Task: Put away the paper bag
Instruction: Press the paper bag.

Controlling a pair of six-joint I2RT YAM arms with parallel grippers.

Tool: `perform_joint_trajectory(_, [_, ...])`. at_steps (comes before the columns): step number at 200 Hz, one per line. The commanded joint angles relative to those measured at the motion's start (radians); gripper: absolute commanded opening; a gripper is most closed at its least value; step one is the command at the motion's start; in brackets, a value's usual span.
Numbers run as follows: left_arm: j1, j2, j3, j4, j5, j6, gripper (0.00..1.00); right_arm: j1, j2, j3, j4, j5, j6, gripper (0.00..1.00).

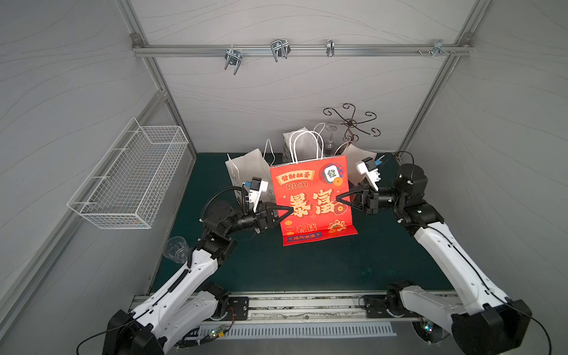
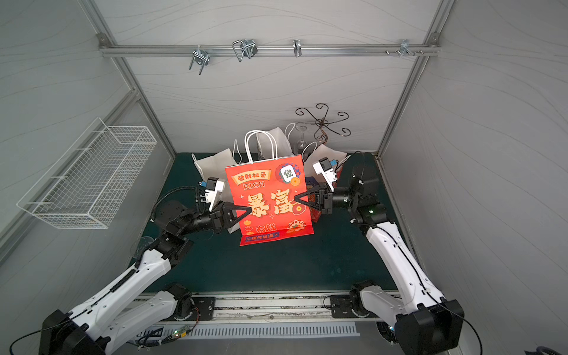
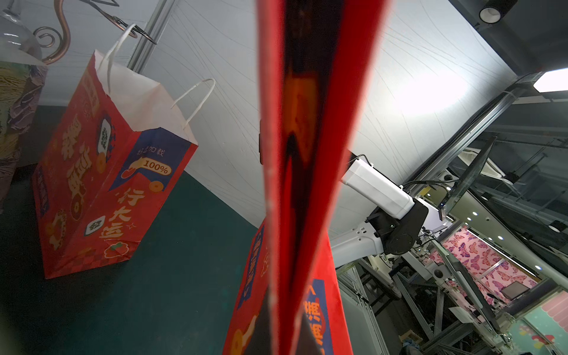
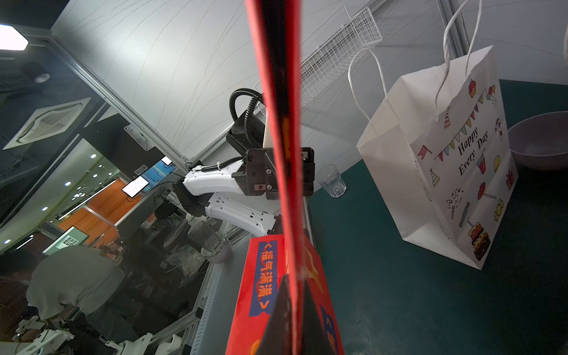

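The red paper bag (image 1: 310,199) (image 2: 270,199), pressed flat, stands upright in mid-table on the green mat, its bottom flap folded out toward the front. Two white handles rise from its top. My left gripper (image 1: 292,210) (image 2: 250,209) is shut on the bag's left edge. At the opposite edge my right gripper (image 1: 338,198) (image 2: 295,198) is shut too. In the left wrist view the folded bag edge (image 3: 295,153) runs out from between the closed fingers of the left gripper (image 3: 289,338). The right wrist view shows the thin red edge (image 4: 279,123) pinched in the right gripper (image 4: 295,322).
A white wire basket (image 1: 132,178) hangs on the left wall. Metal hooks (image 1: 278,49) sit on the back rail. Behind the held bag stand a white party bag (image 4: 445,159), another red bag (image 3: 101,184) and an iron stand (image 1: 350,123). A glass (image 1: 176,249) stands front left, a bowl (image 4: 541,138) at the back.
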Motion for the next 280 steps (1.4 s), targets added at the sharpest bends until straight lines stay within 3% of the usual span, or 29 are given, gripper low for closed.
perform_joint_trajectory(1, [0.001, 0.001, 0.069, 0.062, -0.035, 0.003, 0.0, -0.014, -0.034, -0.012, -0.012, -0.026, -0.003, 0.18])
perform_joint_trajectory(16, [0.001, -0.001, 0.072, 0.063, -0.034, 0.001, 0.0, -0.023, -0.051, -0.029, -0.029, -0.02, -0.012, 0.37])
perform_joint_trajectory(34, [0.001, -0.002, 0.077, 0.066, -0.036, -0.005, 0.0, -0.029, -0.066, -0.048, -0.052, -0.018, -0.031, 0.4])
perform_joint_trajectory(50, [0.001, 0.002, 0.086, 0.069, -0.036, -0.013, 0.0, -0.029, -0.071, -0.058, -0.063, -0.03, -0.036, 0.35])
perform_joint_trajectory(80, [0.001, 0.005, 0.091, 0.074, -0.041, -0.021, 0.0, -0.029, -0.071, -0.057, -0.065, -0.055, -0.036, 0.12])
perform_joint_trajectory(104, [0.001, 0.009, 0.092, 0.076, -0.044, -0.036, 0.0, -0.029, -0.074, -0.052, -0.065, -0.063, -0.036, 0.0])
perform_joint_trajectory(121, [0.002, 0.009, 0.094, 0.077, -0.044, -0.04, 0.0, -0.029, -0.082, -0.052, -0.067, -0.063, -0.036, 0.01])
perform_joint_trajectory(143, [0.001, 0.009, 0.096, 0.077, -0.044, -0.043, 0.0, -0.034, -0.1, -0.044, -0.125, -0.045, -0.079, 0.26])
perform_joint_trajectory(158, [0.001, 0.008, 0.1, 0.084, -0.044, -0.05, 0.0, -0.047, -0.108, -0.051, -0.153, -0.047, -0.096, 0.3])
perform_joint_trajectory(178, [0.002, 0.008, 0.1, 0.112, -0.053, -0.07, 0.0, -0.058, -0.112, -0.064, -0.165, -0.067, -0.098, 0.26])
perform_joint_trajectory(221, [0.002, 0.018, 0.108, 0.117, -0.046, -0.081, 0.0, -0.059, -0.115, -0.065, -0.164, -0.087, -0.097, 0.03])
perform_joint_trajectory(255, [0.002, 0.02, 0.104, 0.111, -0.046, -0.074, 0.0, -0.06, -0.12, -0.029, -0.177, -0.073, -0.104, 0.0])
perform_joint_trajectory(264, [0.003, 0.02, 0.103, 0.106, -0.043, -0.071, 0.0, -0.065, -0.122, -0.011, -0.198, -0.059, -0.115, 0.11])
perform_joint_trajectory(273, [0.002, 0.018, 0.101, 0.097, -0.041, -0.064, 0.0, -0.071, -0.129, 0.013, -0.237, -0.034, -0.136, 0.36])
perform_joint_trajectory(280, [0.001, 0.016, 0.099, 0.085, -0.04, -0.053, 0.0, -0.077, -0.135, 0.033, -0.274, -0.011, -0.159, 0.49])
